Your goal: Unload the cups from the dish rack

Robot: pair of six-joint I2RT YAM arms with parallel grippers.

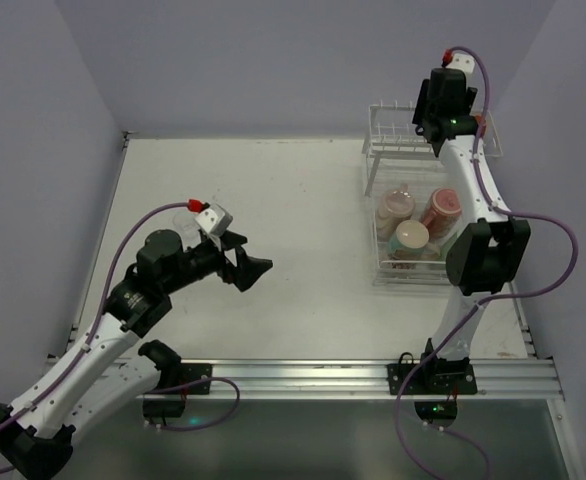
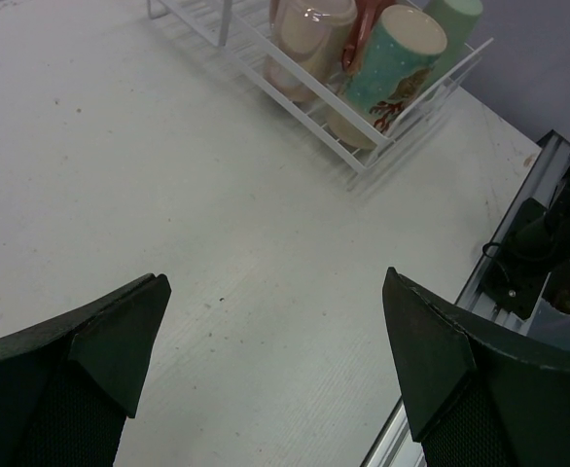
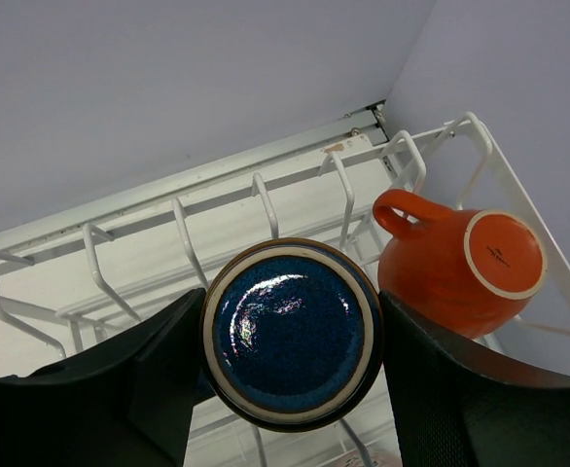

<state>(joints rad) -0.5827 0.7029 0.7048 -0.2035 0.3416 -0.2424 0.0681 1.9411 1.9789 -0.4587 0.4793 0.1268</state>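
The white wire dish rack (image 1: 388, 140) stands at the far right of the table. On its upper shelf, bottom up among the prongs (image 3: 181, 232), sits a small dark blue cup (image 3: 292, 333). My right gripper (image 3: 292, 341) is shut on it, one finger pressed against each side. A small orange-red cup (image 3: 460, 272) sits bottom up just right of it. Larger cups lie in the lower tier: a pale pink one (image 1: 397, 207), a red-pink one (image 1: 441, 207) and a light green one (image 2: 392, 58). My left gripper (image 2: 275, 331) hangs open over bare table, left of the rack.
Purple walls close in the table at the back and on both sides, and the rack (image 2: 309, 115) stands near the right wall. A metal rail (image 1: 353, 375) carrying the arm bases runs along the near edge.
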